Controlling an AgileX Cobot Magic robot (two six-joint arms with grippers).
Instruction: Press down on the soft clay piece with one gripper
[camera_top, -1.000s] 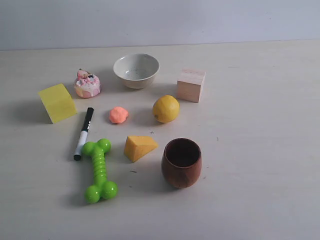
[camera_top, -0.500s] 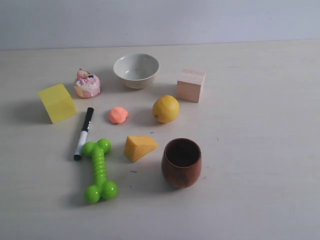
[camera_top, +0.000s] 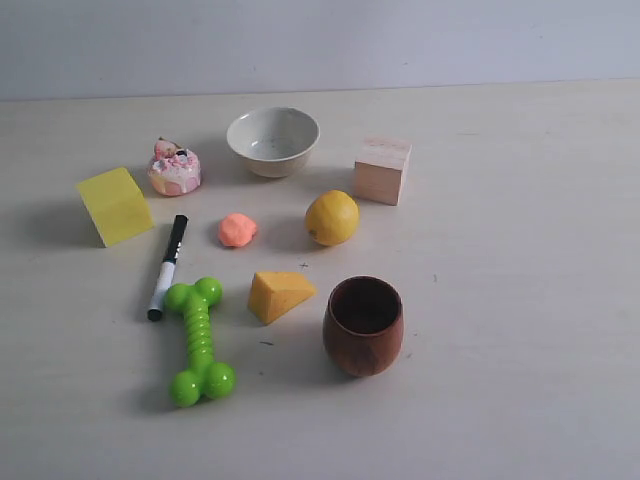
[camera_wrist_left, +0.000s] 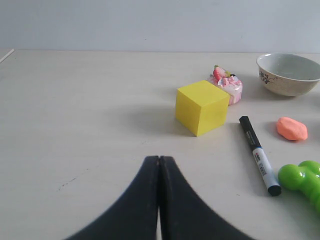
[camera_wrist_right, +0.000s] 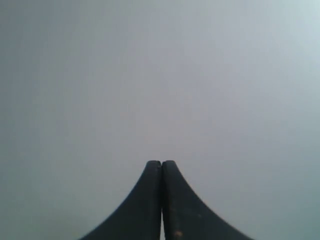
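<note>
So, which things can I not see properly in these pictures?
Exterior view: no arm or end effector is in frame, so their distance from the soft clay piece is unknown.
Right wrist view: only the shut right end effector against blank grey; no table.
Left wrist view: the green bone toy and the bowl are cut by the frame edge.
Exterior view: the wooden cup's inside is too dark.
</note>
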